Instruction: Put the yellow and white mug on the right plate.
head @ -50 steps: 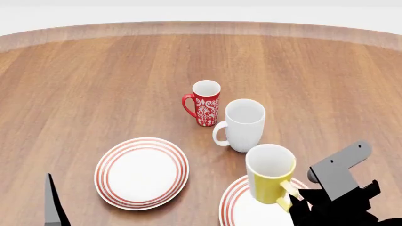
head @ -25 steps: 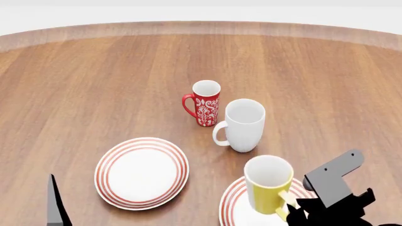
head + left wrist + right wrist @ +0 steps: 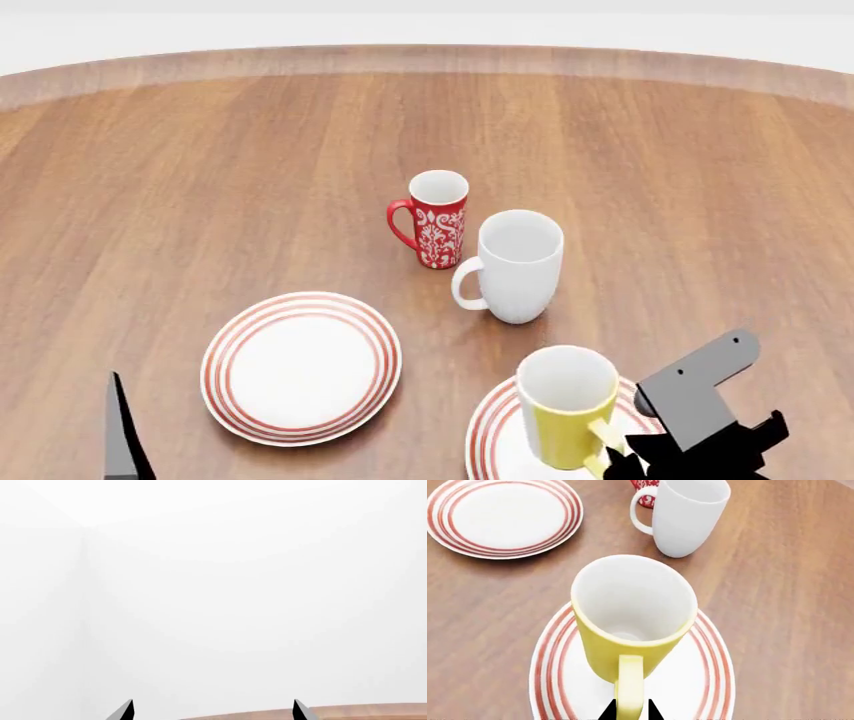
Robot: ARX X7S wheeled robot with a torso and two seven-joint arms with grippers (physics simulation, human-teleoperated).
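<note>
Yellow glossy white-lined mug point(image 3: 627, 625), handle pinched by right gripper point(image 3: 630, 714), sits over red-ringed white plate point(image 3: 714, 680) (lower right): set down, release.

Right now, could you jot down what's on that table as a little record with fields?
yellow and white mug: over the right plate, handle between the right gripper's fingers
right plate: under that mug; contact unclear
left plate: bare
white mug: upright, on the table
red mug: upright, behind the white mug
left gripper: open, holding nothing
</note>
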